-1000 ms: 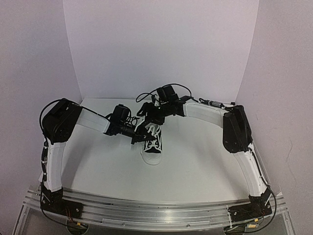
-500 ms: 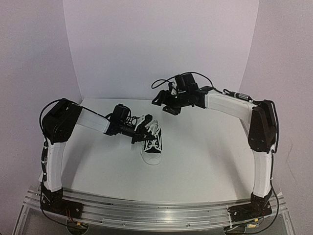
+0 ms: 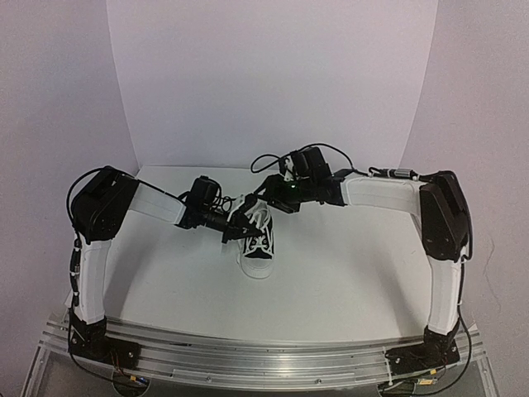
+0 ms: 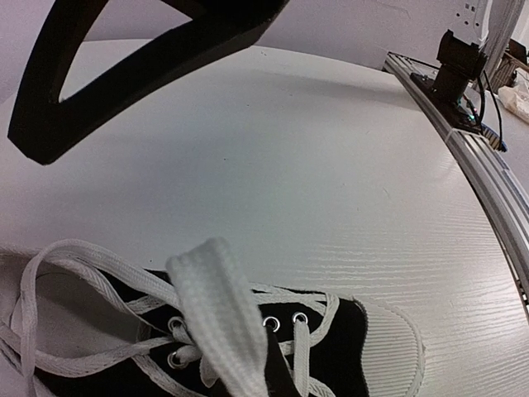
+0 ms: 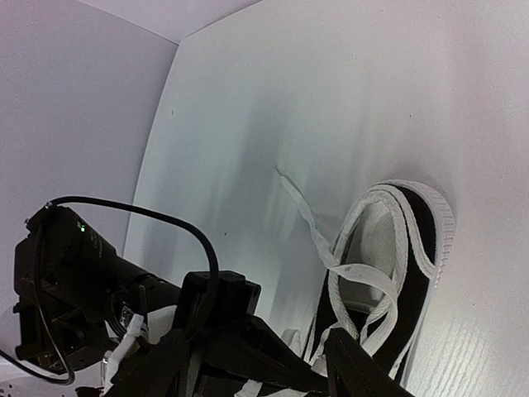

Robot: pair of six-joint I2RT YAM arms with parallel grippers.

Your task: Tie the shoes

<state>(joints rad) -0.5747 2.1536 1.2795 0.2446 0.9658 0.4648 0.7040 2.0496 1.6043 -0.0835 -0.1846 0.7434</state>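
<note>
The black sneaker (image 3: 258, 245) with white toe cap lies mid-table, toe toward the arms. My left gripper (image 3: 240, 222) is at its left side, shut on a white lace (image 4: 216, 308) that it holds up over the eyelets; the shoe (image 4: 331, 347) fills the bottom of the left wrist view. My right gripper (image 3: 277, 195) hovers just behind the heel, open and empty. In the right wrist view its fingers (image 5: 354, 364) stand wide apart, with the left gripper (image 5: 248, 351) between them and the shoe's opening (image 5: 388, 248) to the right. Another lace end (image 5: 299, 203) trails on the table.
White walls close the table at the back and both sides. The aluminium rail (image 4: 483, 165) runs along the near edge, with the right arm's base (image 4: 459, 62) on it. A black cable (image 5: 157, 223) loops from the left wrist.
The right gripper left the shoe, swung up and back to the right, and has now come back in close behind the heel. The left gripper has kept still with the lace.
</note>
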